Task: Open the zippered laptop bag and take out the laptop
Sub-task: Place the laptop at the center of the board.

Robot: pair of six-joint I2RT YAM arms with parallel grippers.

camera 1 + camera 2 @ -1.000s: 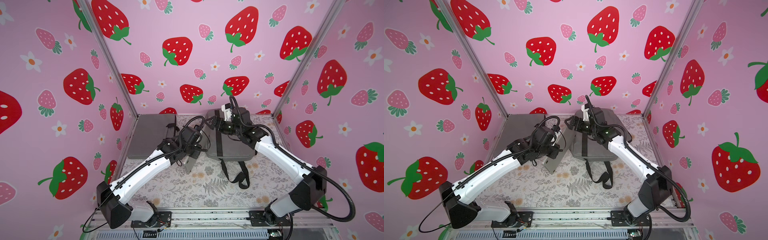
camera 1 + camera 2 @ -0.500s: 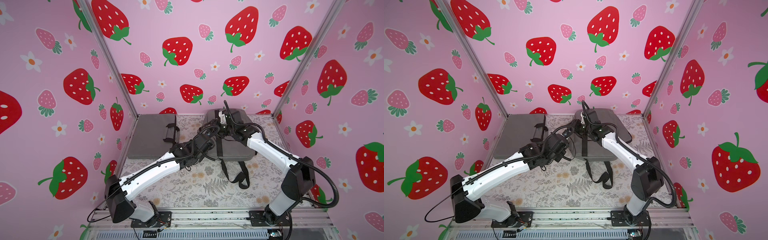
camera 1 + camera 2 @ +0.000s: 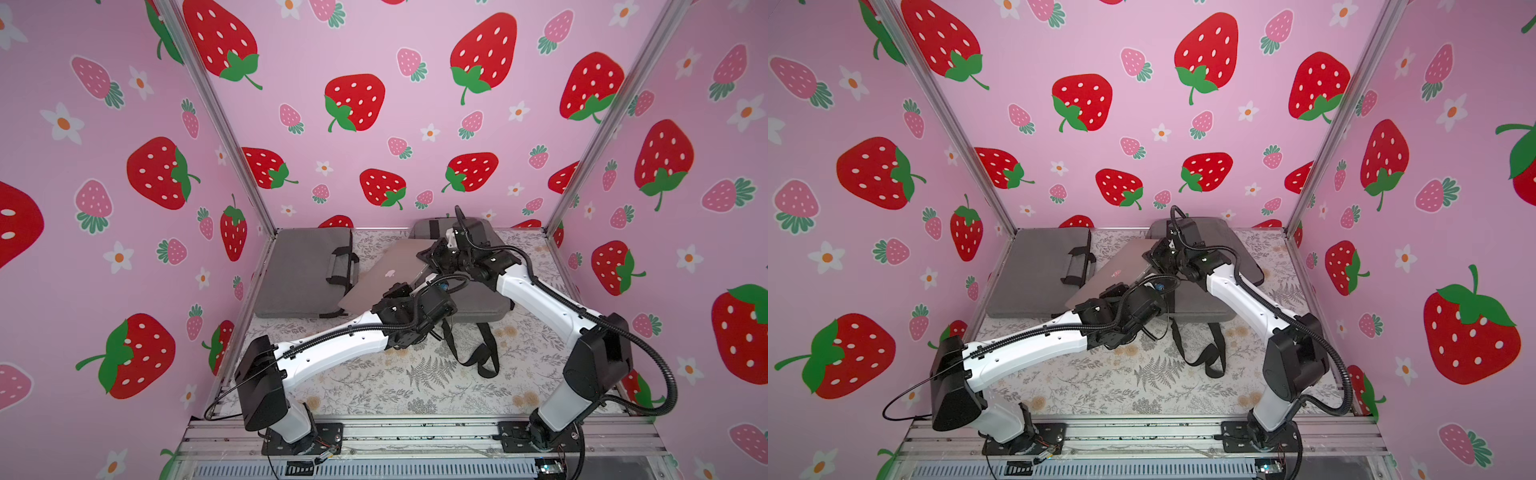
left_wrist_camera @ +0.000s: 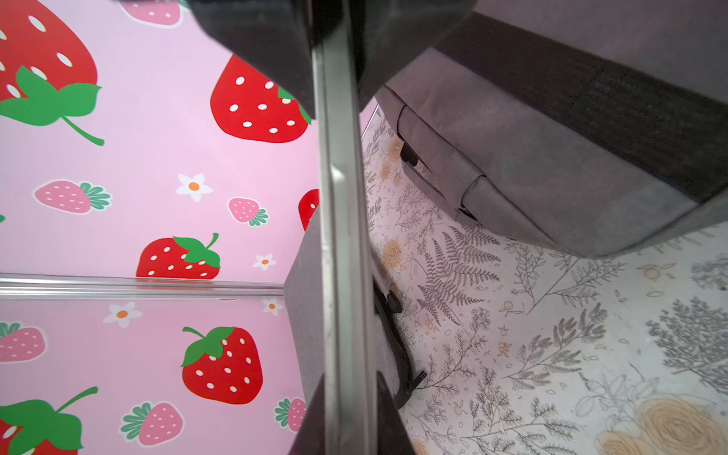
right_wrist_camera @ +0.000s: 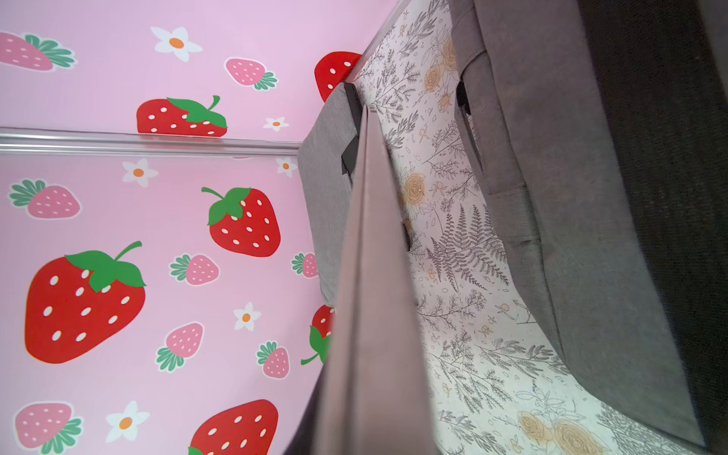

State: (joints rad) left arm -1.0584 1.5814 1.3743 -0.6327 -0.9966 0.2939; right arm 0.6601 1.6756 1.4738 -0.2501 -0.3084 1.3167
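the right claw [image 3: 432,258] is leaving the strapped bag [image 3: 478,299], where it was hanging spread a second ago, and is now meeting the laptop [image 3: 388,274] at its upper right corner. the laptop's edge is running down the middle of that claw's wrist view, but i cannot tell whether it is clenching yet. the left claw [image 3: 394,291] is grasping the laptop's lower edge. the laptop, earlier tipping steeply beside that bag, is now lying flatter at the centre of the frame, out of both bags, its left corner overlapping the handled bag [image 3: 303,270] above the desk [image 3: 415,374]. the removal is looking nearly done, with only the setting down remaining.
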